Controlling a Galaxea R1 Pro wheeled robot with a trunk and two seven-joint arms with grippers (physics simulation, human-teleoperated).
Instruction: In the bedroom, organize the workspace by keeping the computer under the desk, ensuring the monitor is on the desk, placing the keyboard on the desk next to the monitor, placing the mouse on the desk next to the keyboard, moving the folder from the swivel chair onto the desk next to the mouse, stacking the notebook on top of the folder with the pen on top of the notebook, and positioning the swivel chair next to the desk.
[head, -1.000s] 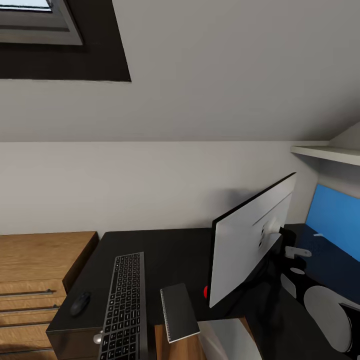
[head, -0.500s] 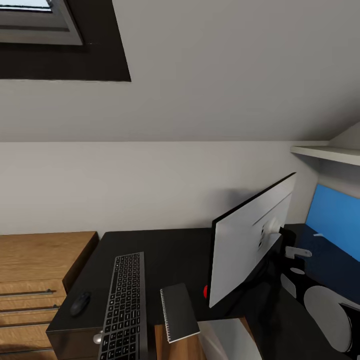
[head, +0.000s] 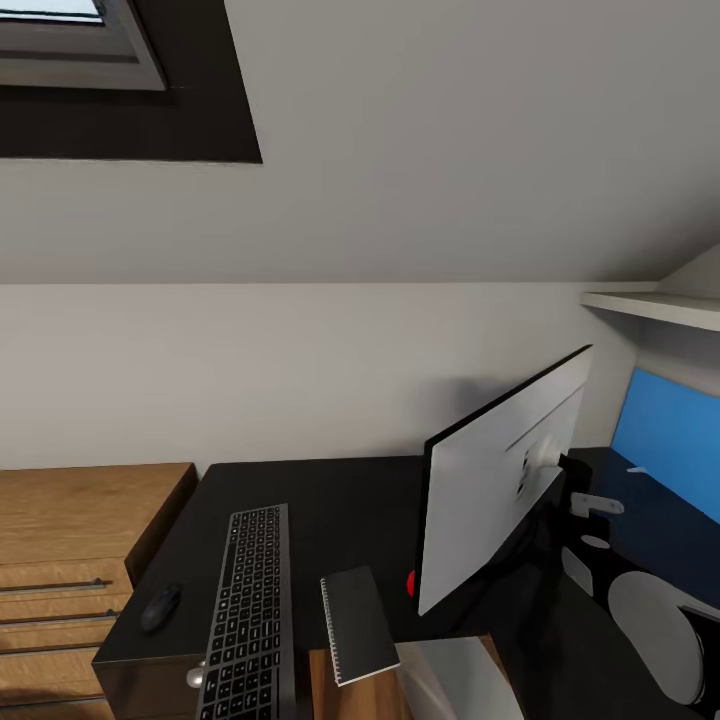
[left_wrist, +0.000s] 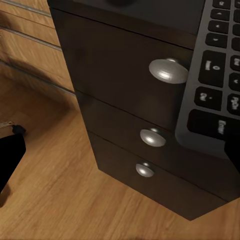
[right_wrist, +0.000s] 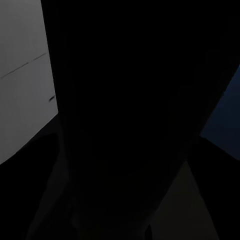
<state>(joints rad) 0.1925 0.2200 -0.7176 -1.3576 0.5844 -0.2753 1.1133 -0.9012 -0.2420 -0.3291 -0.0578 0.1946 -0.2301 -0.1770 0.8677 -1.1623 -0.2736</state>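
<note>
Judging progress: partly done, as far as these views allow.
Monitor: the monitor (head: 500, 480) stands on the surface (head: 340, 500) at right of centre in the head view, its silver back turned toward the camera.
Keyboard: the keyboard (head: 250, 610) lies lower left on the surface, its near end overhanging the front edge; the left wrist view shows that end (left_wrist: 215, 75) jutting past the drawer unit (left_wrist: 135, 120).
Mouse: the mouse (head: 160, 606) sits just beside the keyboard, nearer the frame's left edge.
Notebook: the notebook (head: 358, 625) rests between keyboard and monitor, partly over the front edge, with no folder under it.
Computer: a light grey box (head: 450, 680) at the bottom edge, below the surface, is probably it.
Left to do: folder, pen and swivel chair look unplaced; the stack is not yet built.
Blue panel: the blue panel (head: 665, 440) at far right is on the wall, not the folder.
End effectors: I cannot tell either one's state; the right wrist view is nearly black.
</note>
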